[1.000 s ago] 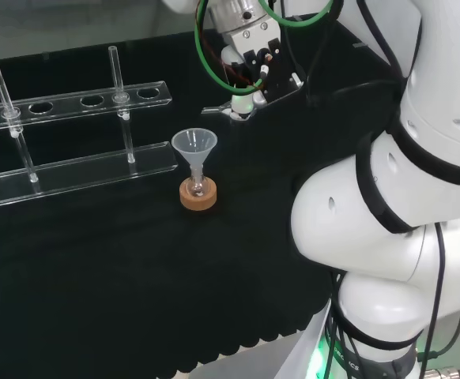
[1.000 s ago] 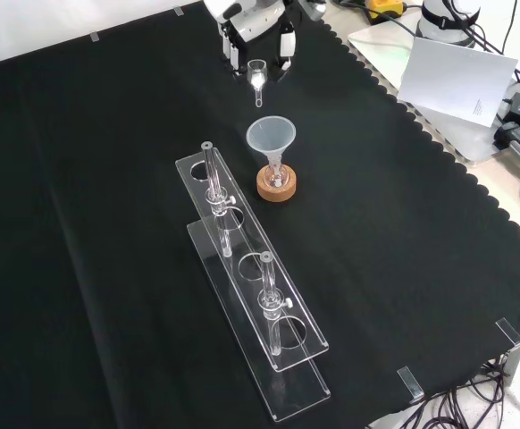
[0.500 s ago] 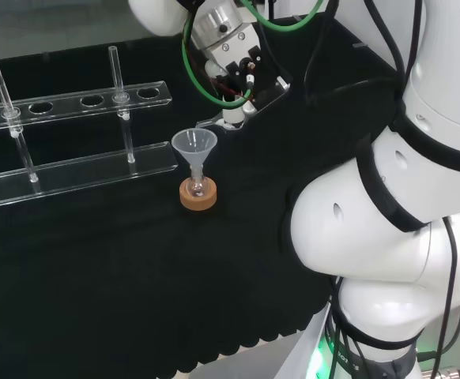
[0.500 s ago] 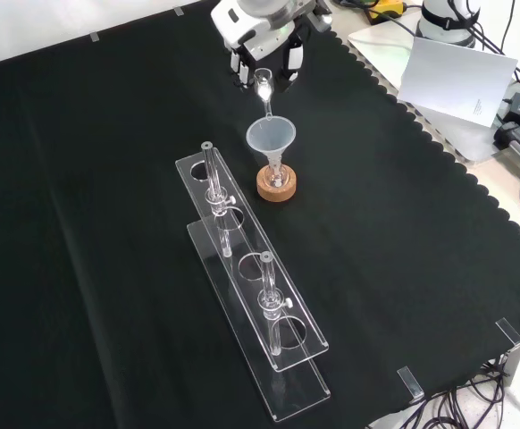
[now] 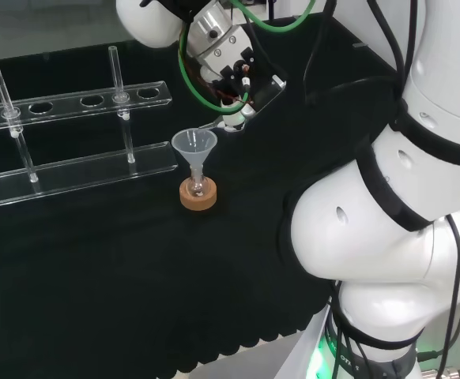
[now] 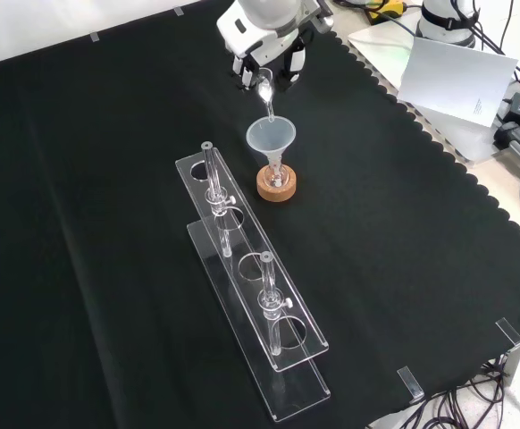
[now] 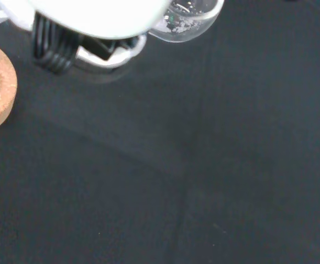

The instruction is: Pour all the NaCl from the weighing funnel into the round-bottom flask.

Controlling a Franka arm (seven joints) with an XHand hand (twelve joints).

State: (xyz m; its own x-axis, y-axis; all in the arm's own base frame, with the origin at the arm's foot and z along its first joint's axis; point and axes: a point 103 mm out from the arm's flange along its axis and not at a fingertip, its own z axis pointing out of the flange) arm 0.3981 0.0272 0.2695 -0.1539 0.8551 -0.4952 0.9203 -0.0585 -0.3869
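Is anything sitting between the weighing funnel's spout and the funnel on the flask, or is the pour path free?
Nothing visible blocks it. In the front view the hand holds the weighing funnel tilted, its spout right at the far rim of the plastic funnel, which sits in the round-bottom flask on the cork ring. The test tube rack stands nearer the camera.

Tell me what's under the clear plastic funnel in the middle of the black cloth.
Its stem goes down into a small clear round-bottom flask seated in a cork ring stand. The clear plastic funnel and glass glare hide whether anything lies inside the flask.
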